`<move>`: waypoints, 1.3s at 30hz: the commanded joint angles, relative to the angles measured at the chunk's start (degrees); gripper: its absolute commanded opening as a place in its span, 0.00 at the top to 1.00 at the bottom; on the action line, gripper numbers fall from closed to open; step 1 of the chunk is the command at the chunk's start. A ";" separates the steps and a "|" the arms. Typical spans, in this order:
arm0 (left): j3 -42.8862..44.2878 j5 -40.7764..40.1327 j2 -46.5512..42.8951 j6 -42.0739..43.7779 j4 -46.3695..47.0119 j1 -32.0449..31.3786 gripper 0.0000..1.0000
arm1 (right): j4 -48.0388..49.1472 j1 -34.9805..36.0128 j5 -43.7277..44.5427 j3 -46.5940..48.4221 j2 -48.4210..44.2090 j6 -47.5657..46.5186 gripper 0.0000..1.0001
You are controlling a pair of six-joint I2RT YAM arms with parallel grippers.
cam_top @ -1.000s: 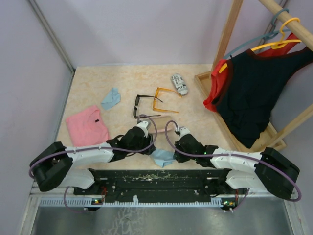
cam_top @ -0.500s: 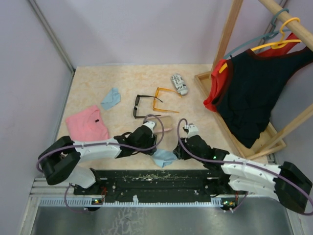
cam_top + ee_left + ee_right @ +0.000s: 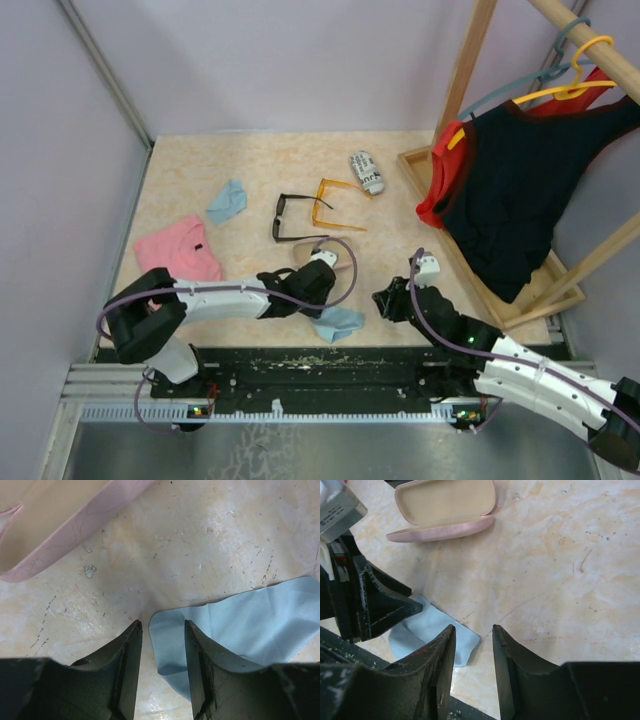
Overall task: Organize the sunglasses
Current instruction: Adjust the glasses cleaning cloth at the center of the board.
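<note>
The black sunglasses [image 3: 288, 221] and the orange-framed sunglasses [image 3: 338, 203] lie side by side mid-table, arms unfolded, beyond both grippers. My left gripper [image 3: 314, 304] [image 3: 161, 627] is open just above the table, and a corner of a light blue cloth [image 3: 250, 615] [image 3: 338, 322] lies between its fingertips. My right gripper [image 3: 380, 300] [image 3: 473, 630] hangs open and empty to the right of that cloth [image 3: 427, 627]. An open pink case [image 3: 445, 510] [image 3: 75, 530] [image 3: 340, 262] lies just past the left gripper.
A black-and-white printed case [image 3: 367, 172] sits behind the orange pair. A second blue cloth [image 3: 227, 200] and a pink cloth [image 3: 178, 250] lie at the left. A wooden rack [image 3: 470, 70] with hanging clothes stands on the right.
My right gripper has opened and pulled back to the right, away from the blue cloth. My left gripper has moved right and down over the cloth's corner, its jaws narrowing slightly.
</note>
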 commanded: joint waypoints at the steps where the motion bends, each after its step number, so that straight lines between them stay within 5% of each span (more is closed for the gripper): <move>1: 1.33 -1.78 1.91 0.44 -4.13 -1.96 0.55 | -1.32 0.48 2.70 -0.24 -0.83 1.10 0.64; 18: -0.02 -1.92 6.96 -3.45 -8.17 -6.28 0.68 | -1.10 0.48 2.00 -1.49 -1.25 2.14 0.64; 29: -3.71 -1.94 4.22 -3.99 -5.47 -6.62 0.99 | -0.35 0.45 0.78 -1.40 0.34 2.65 0.64; 39: -7.06 -4.15 -1.25 -4.04 0.35 -6.48 0.99 | 0.65 0.39 -4.20 4.41 14.60 8.03 0.58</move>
